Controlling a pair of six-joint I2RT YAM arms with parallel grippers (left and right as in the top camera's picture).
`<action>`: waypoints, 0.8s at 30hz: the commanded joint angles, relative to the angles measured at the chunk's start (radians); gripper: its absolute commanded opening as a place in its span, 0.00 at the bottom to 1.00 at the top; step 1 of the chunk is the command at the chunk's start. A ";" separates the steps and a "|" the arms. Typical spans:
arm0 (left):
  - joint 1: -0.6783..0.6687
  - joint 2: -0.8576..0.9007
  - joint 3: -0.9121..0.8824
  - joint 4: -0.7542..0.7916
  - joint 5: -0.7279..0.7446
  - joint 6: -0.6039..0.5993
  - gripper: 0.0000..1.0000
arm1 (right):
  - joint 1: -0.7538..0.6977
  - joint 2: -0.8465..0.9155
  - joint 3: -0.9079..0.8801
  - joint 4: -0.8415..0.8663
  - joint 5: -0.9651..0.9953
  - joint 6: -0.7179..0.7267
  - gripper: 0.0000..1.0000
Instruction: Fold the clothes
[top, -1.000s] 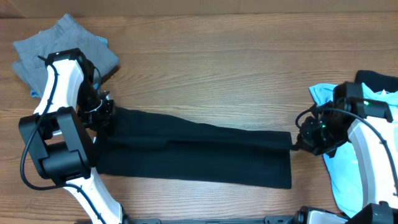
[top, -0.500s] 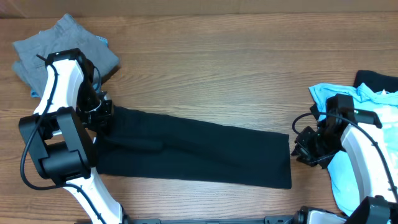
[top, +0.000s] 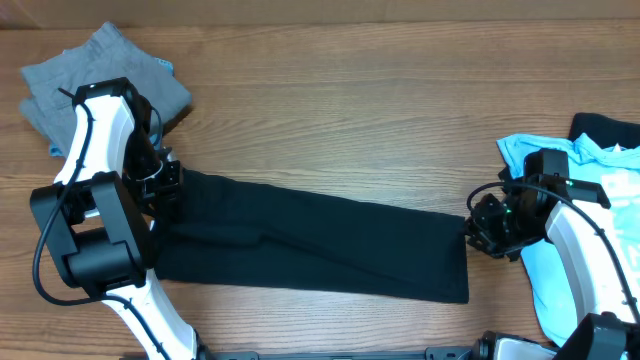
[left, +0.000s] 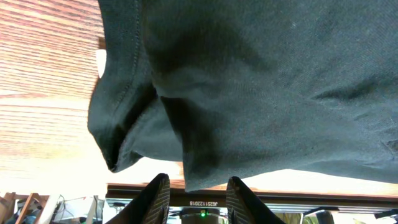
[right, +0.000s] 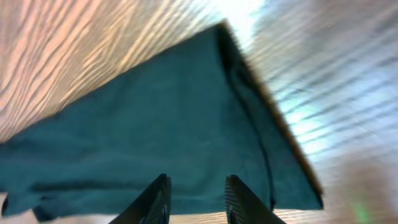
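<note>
The fingers (left: 159, 195) of the left gripper (left: 198, 181) are seen at the bottom of the left wrist view, parted by a narrow gap, and nothing is clamped between them. The hem of the black T-shirt (left: 261, 93) hangs down to their tips; whether it touches them cannot be told.

The fingers (right: 155, 198) of the right gripper (right: 198, 180) are likewise held narrowly apart at the bottom of the blurred right wrist view. Nothing is pinched there, and a corner of the shirt is spread just beyond them.

In the overhead view the shirt is laid as a long folded band across the lower middle of the wooden table (top: 350, 90), with one gripper at each end. Grey trousers (top: 100, 65) are bunched in the upper left corner. A light-blue tee (top: 555, 285) lies at the right edge, partly under the right arm, and a dark cloth (top: 605, 128) lies just above it.
</note>
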 joint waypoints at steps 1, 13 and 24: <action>0.002 -0.011 0.025 -0.013 0.013 0.001 0.32 | -0.002 0.000 -0.003 0.006 -0.035 -0.024 0.36; 0.002 -0.011 0.044 0.001 0.031 0.005 0.35 | -0.001 0.034 -0.093 -0.019 0.088 0.190 0.34; 0.002 -0.011 0.044 0.009 0.038 0.005 0.36 | -0.001 0.034 -0.266 0.087 0.028 0.251 0.36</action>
